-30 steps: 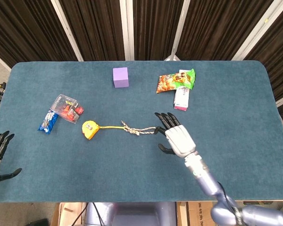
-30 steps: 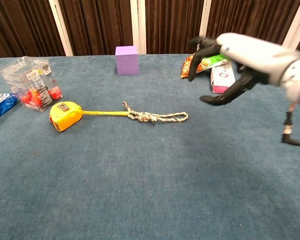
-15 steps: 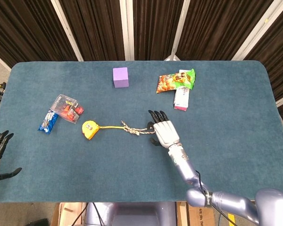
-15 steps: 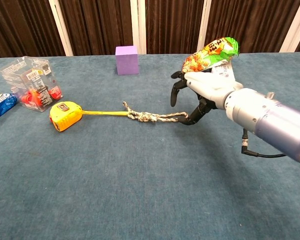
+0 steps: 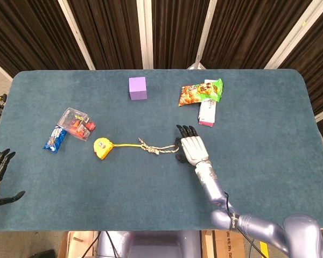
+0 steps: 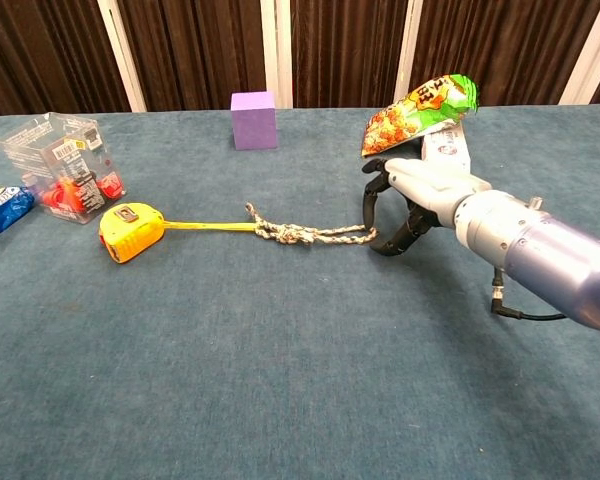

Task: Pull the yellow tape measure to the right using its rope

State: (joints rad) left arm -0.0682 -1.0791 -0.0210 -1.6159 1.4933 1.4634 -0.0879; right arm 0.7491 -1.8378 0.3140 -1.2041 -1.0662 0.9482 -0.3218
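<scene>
The right robot hand (image 6: 405,205) sits mid-frame, fingers curled down around the rope (image 6: 315,234) end, grip unclear. The yellow tape measure (image 6: 130,230) lies left of centre on the table (image 6: 280,380).

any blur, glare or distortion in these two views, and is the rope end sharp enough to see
Head view: even light, no glare, all sharp; the rope is small. Chest view: rope end crisp beside the right hand, the near forearm looms large, soft shadows only.
</scene>
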